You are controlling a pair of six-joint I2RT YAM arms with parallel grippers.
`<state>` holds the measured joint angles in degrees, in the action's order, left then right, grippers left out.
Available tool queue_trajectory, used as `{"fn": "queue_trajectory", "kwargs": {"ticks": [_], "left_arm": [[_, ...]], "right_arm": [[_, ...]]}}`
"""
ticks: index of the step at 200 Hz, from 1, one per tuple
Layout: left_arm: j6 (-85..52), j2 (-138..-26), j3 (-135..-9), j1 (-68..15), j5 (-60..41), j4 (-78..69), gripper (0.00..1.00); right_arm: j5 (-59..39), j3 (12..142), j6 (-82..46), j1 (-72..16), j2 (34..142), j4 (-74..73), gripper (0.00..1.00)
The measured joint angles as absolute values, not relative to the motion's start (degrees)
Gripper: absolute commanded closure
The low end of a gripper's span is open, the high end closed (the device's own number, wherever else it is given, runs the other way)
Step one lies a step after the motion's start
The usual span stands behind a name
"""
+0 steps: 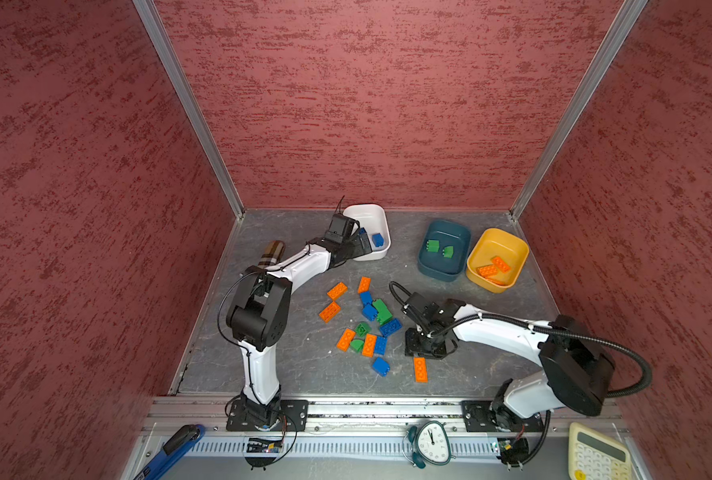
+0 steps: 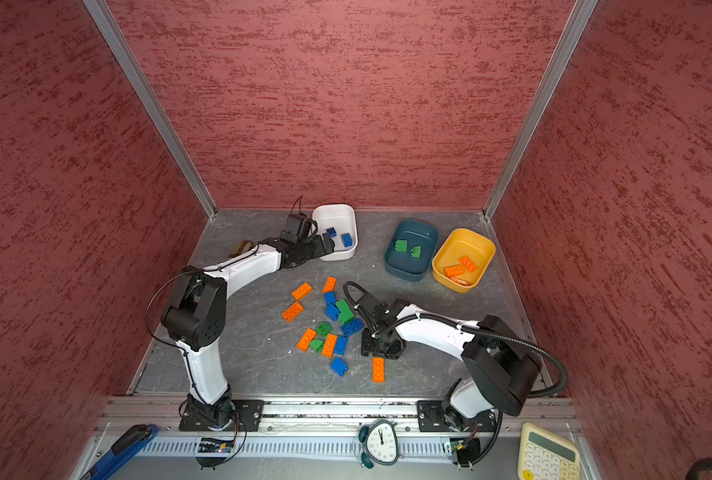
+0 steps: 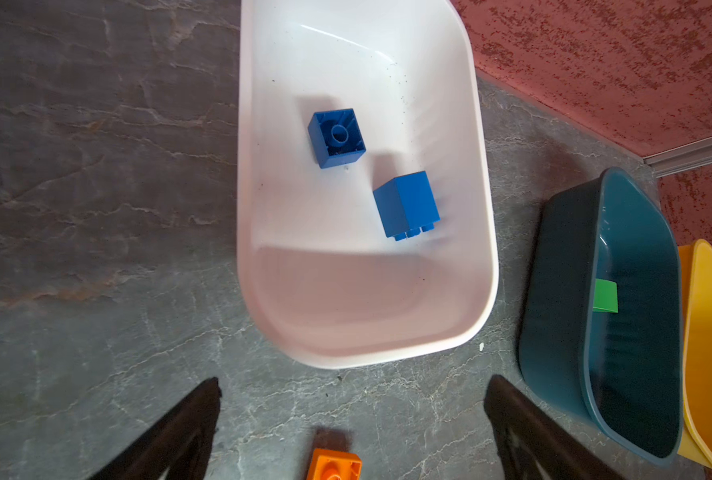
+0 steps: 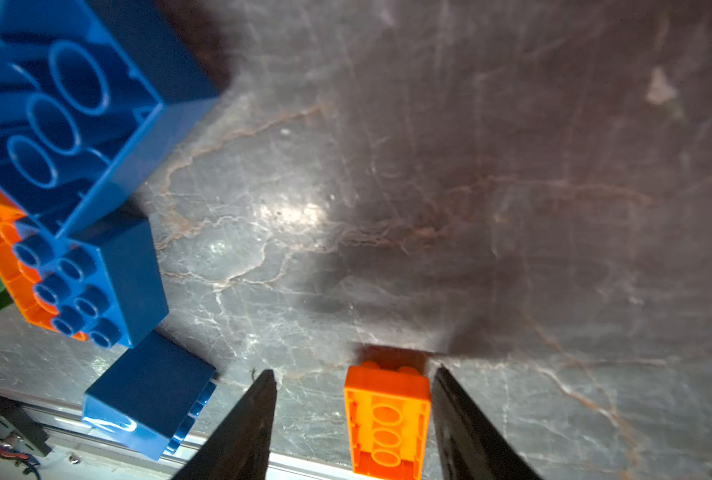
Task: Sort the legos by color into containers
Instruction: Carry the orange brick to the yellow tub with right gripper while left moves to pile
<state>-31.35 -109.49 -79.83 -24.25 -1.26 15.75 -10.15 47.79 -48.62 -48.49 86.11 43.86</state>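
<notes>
Loose legos point(image 1: 366, 324) in orange, blue and green lie mid-table. My right gripper point(image 4: 354, 370) points down over an orange brick point(image 4: 387, 419) lying studs-down apart from the pile, also seen in a top view as the orange brick point(image 1: 420, 369). The jaws straddle it: one finger touches its side, the other stands off with a gap. My left gripper point(image 3: 354, 379) is open and empty beside the white bowl point(image 3: 346, 361), which holds two blue bricks point(image 3: 337, 137). The teal bowl point(image 1: 437, 274) holds two green bricks point(image 1: 433, 245). Orange bricks point(image 1: 493, 266) lie in the yellow bowl point(image 1: 487, 286).
A plaid brown pouch point(image 1: 272, 252) lies at the table's left edge behind the left arm. Past the front rail sit a clock point(image 1: 431, 444), a calculator point(image 1: 599, 455) and a blue tool point(image 1: 171, 449). Red walls close three sides.
</notes>
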Motion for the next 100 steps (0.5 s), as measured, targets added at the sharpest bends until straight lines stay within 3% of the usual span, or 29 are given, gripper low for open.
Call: {"fn": "queue_trajectory", "kwargs": {"ticks": [100], "left_arm": [[-32.45,-109.43,-79.50,-23.77,-2.72,15.75,0.01]], "right_arm": [[-6.79,49.93,-44.29,-55.64,91.74,52.34,0.64]]}}
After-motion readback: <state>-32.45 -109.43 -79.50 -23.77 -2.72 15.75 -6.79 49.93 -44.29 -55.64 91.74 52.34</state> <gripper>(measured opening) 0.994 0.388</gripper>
